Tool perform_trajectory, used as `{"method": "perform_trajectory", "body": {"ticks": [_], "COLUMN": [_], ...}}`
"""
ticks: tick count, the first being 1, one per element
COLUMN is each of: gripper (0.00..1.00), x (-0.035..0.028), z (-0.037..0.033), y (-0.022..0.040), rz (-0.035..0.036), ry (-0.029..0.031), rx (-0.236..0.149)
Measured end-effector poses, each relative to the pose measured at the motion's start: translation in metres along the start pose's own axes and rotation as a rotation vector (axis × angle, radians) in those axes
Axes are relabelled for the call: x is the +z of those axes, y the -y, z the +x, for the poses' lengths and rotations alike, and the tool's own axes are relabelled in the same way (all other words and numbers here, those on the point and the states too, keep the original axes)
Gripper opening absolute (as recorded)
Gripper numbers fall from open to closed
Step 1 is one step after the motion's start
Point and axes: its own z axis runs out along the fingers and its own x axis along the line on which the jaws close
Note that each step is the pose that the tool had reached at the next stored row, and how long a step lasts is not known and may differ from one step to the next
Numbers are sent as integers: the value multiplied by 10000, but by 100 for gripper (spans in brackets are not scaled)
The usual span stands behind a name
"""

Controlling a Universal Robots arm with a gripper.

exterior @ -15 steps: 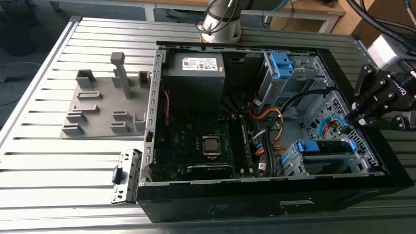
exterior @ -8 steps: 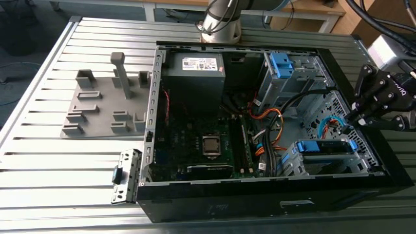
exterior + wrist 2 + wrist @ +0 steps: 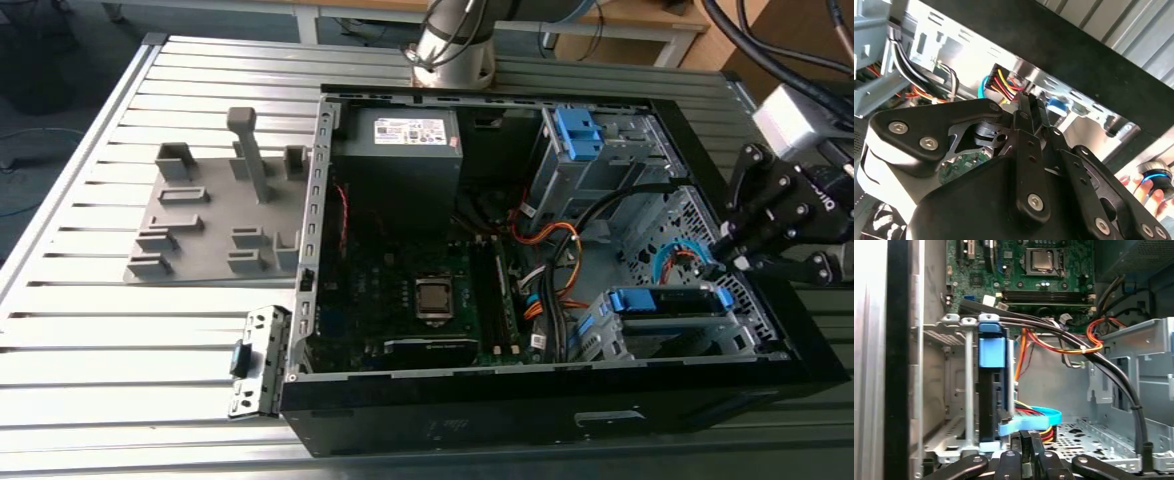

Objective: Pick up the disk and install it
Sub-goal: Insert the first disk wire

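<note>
While the arm hangs over the open computer case [image 3: 561, 420], pincer [image 3: 1026, 440]: fingers nearly shut, most likely on something thin, low inside the case's drive corner.
Disk [image 3: 991, 390]: standing on edge in its metal cage [image 3: 966, 385], blue rail outward; in the exterior view it sits in the cage at the case's near corner, towards the exterior view's right [image 3: 663, 298].
Disk to pincer: just beside the fingertips and apart from them in the first wrist view; I see no contact.
Handling, as I judge it: stiff, dense for its size, smooth metal faces likely slippery, and unkind to knocks.
Where to hold: across the two flat faces near the exposed edge, or on the blue frame, which looks grippier but may flex.
Cables [image 3: 1064, 342]: black, orange and red strands crossing close behind the cage; a snag risk.
Circuit board [image 3: 1044, 270]: farther back, well apart.
Tabletop [image 3: 120, 330]: slatted metal, carrying a grey fixture [image 3: 214, 220].
</note>
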Motion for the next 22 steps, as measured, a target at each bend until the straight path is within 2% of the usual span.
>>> {"method": "perform_trajectory", "body": {"ticks": [4, 7, 15, 22], "gripper": [19, 19, 19, 19], "x": [2, 8, 84, 121], "z": [98, 130, 141, 143], "y": [-31, -82, -142, -145], "rz": [0, 0, 0, -1], "ry": [-1, 1, 5, 1], "rx": [-1, -1, -3, -23]}}
